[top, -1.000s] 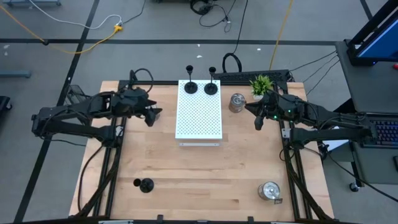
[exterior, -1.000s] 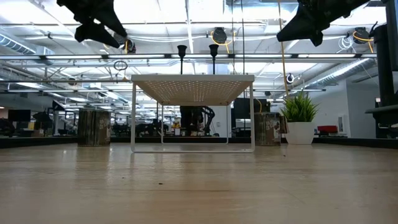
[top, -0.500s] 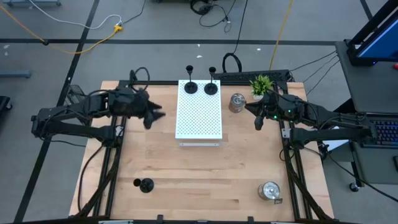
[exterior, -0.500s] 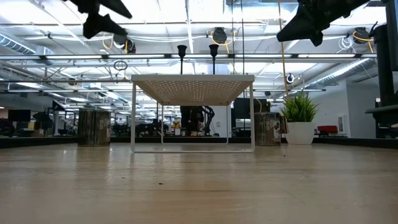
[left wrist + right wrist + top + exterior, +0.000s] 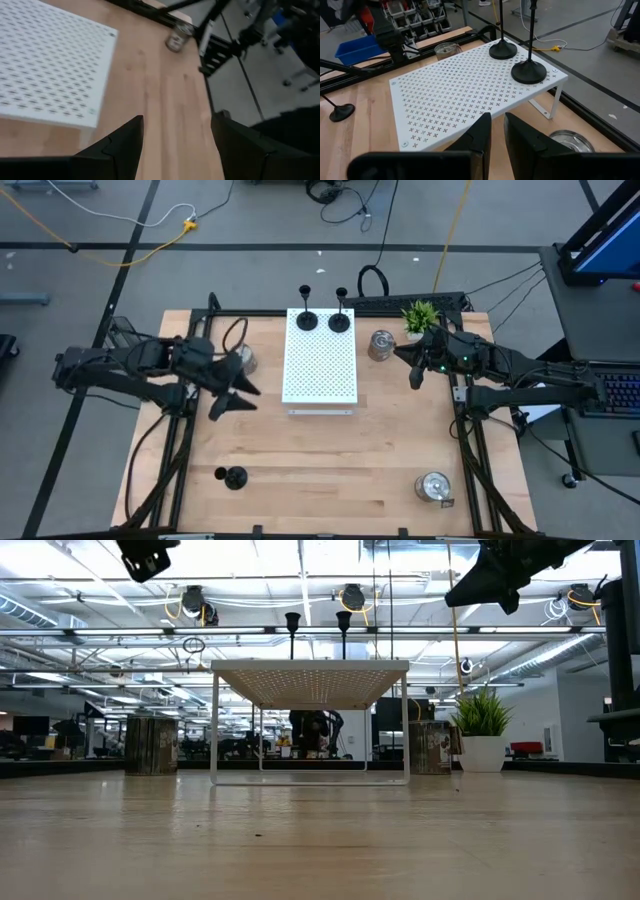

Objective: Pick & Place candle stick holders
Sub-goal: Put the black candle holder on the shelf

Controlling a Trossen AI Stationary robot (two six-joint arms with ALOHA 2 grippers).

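Observation:
Two black candle stick holders (image 5: 307, 320) (image 5: 339, 322) stand by their round bases on the far end of the white perforated board (image 5: 320, 365). A third black one (image 5: 233, 477) stands on the table at the near left. Silver-glass holders sit left of the board (image 5: 243, 360), right of it (image 5: 381, 345) and at the near right (image 5: 433, 487). My left gripper (image 5: 233, 399) hovers open, high above the table, left of the board and just nearer than the left silver holder. My right gripper (image 5: 412, 370) hangs shut in the air right of the board.
A small green potted plant (image 5: 420, 315) stands at the far right, close to my right arm. The board (image 5: 310, 670) is raised on legs, with a gap under it. Bare wood lies across the table's middle and near part (image 5: 330, 460).
My left gripper has swung from beside the board's left edge toward the table's near edge and turned toward the near right, its fingers equally far apart throughout. The silver holder left of the board, covered by the arm before, now shows.

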